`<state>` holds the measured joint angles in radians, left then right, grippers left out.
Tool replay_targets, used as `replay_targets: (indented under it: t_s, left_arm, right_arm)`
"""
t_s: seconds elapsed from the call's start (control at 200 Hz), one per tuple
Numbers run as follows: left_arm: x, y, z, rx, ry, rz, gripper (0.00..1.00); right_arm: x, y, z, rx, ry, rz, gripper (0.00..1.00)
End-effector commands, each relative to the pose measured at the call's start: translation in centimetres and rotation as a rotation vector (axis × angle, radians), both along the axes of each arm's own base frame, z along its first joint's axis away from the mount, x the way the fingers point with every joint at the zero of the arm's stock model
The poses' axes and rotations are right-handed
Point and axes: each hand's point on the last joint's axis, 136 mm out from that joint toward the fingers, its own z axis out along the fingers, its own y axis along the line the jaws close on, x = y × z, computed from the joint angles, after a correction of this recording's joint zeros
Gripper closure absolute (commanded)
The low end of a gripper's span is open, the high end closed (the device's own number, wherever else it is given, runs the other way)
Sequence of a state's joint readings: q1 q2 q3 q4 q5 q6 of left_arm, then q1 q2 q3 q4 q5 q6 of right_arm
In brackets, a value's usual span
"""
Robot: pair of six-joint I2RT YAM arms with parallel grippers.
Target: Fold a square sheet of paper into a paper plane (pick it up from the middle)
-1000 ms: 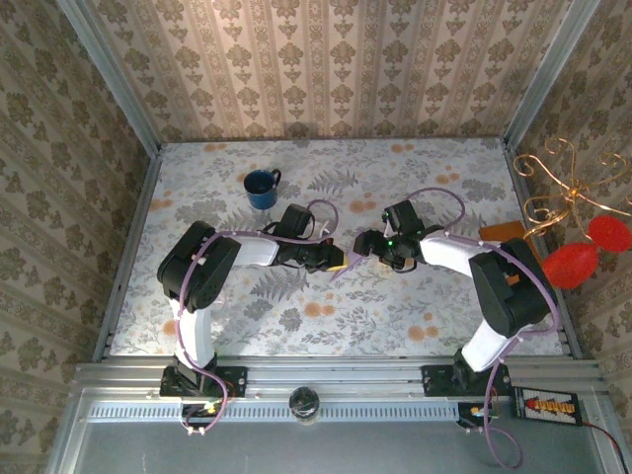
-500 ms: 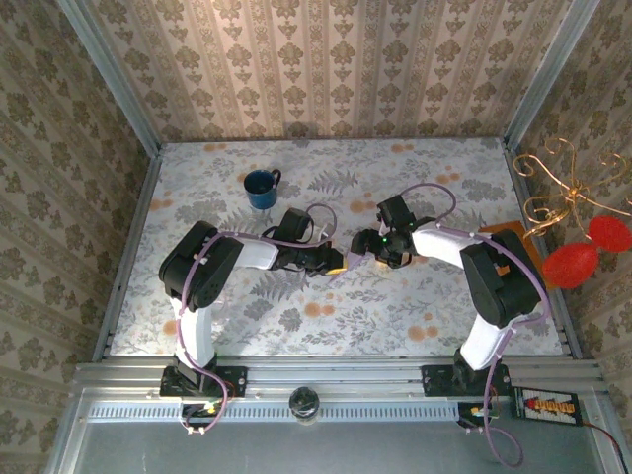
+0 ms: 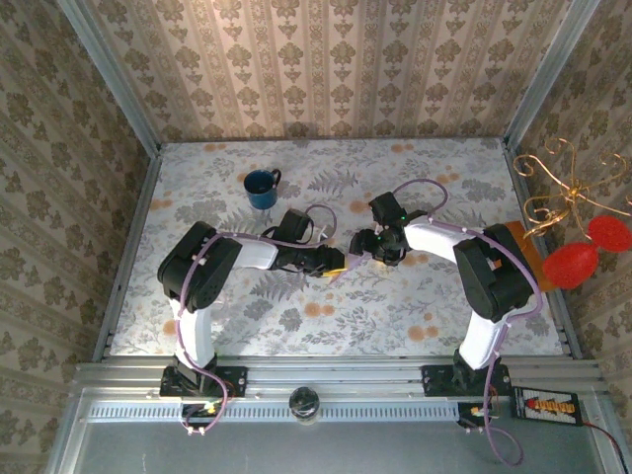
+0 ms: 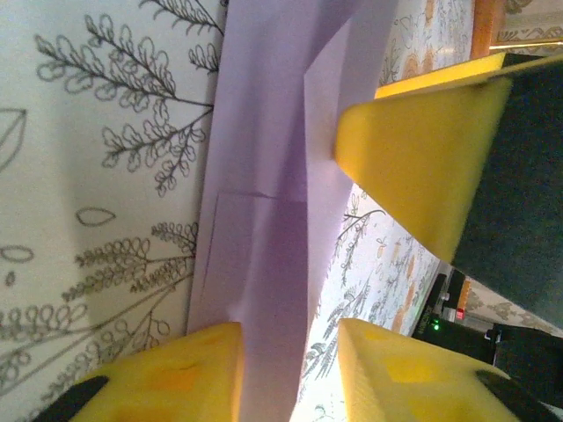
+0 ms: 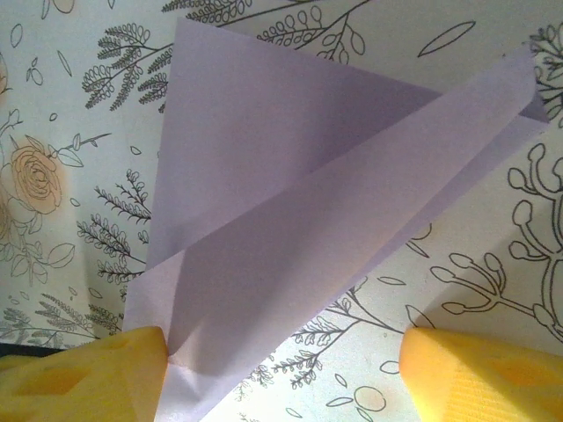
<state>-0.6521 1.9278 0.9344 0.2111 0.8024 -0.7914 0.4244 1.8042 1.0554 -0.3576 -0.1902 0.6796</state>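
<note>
The sheet of paper (image 5: 290,202) is pale lilac and folded into a long creased shape with diagonal flaps, lying on the floral table. In the left wrist view the paper (image 4: 264,176) runs between my left gripper (image 4: 290,374)'s yellow fingers. One finger touches it and a gap shows at the other, so the jaws are open. My right gripper (image 5: 281,369) stands wide open over the paper's lower edge, its left pad touching a corner. In the top view the left gripper (image 3: 336,263) and right gripper (image 3: 363,245) nearly meet mid-table.
A blue mug (image 3: 262,188) stands at the back left of the table. An orange-brown flat rectangle (image 3: 523,247) lies at the right edge, partly behind the right arm. Red shapes on a gold wire stand (image 3: 583,252) sit beyond that edge.
My left gripper has opened from shut, releasing its pinch on the paper. The right arm has swung left and slightly back, closer to the left gripper.
</note>
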Motion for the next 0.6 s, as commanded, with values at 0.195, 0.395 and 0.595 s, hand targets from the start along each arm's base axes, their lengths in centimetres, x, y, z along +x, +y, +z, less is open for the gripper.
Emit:
replay_targets:
  t_s: [0.195, 0.395, 0.595]
  left_arm:
    - [-0.7, 1.8, 1.5, 0.123, -0.142, -0.039, 0.50]
    - [-1.4, 1.7, 1.0, 0.233, -0.244, -0.104, 0.44]
    - [-1.3, 1.3, 0.9, 0.256, -0.276, -0.123, 0.42]
  right_arm:
    - [-1.8, -0.2, -4.3, -0.057, 0.094, 0.023, 0.26]
    - [-1.8, -0.2, -4.5, -0.055, 0.101, 0.016, 0.26]
    - [-1.7, 0.0, -4.5, -0.048, 0.104, 0.013, 0.26]
